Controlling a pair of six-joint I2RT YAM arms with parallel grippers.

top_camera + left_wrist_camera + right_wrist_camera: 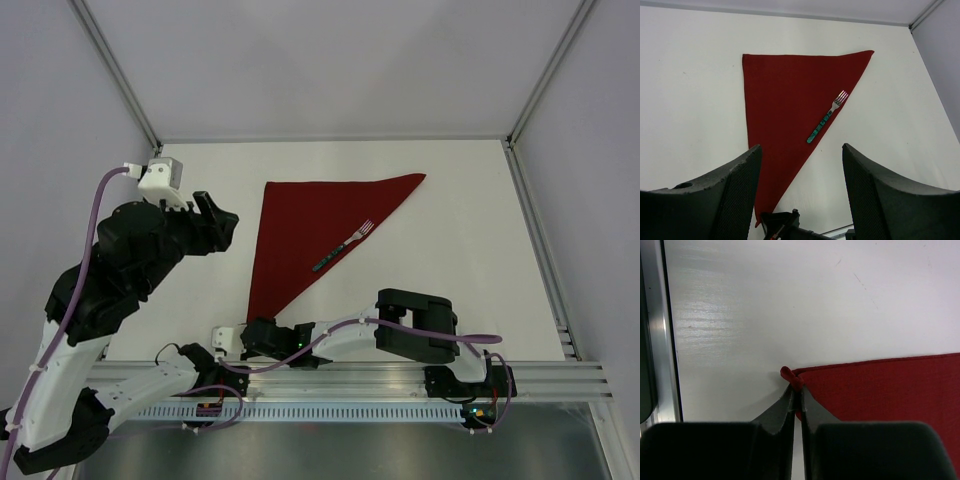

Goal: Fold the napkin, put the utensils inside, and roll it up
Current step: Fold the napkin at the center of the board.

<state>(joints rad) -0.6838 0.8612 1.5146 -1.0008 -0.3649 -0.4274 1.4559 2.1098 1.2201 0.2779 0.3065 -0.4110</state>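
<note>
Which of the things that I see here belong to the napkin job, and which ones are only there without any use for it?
Belong to the job: napkin, folded to a triangle; fork, lying on it; right fingers, pinching the napkin's near corner; left fingers, open, holding nothing.
Not part of it: table; metal rail; purple cable.

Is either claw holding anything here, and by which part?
Right claw pinches the napkin by its near corner tip; left claw is open, holding nothing.
</note>
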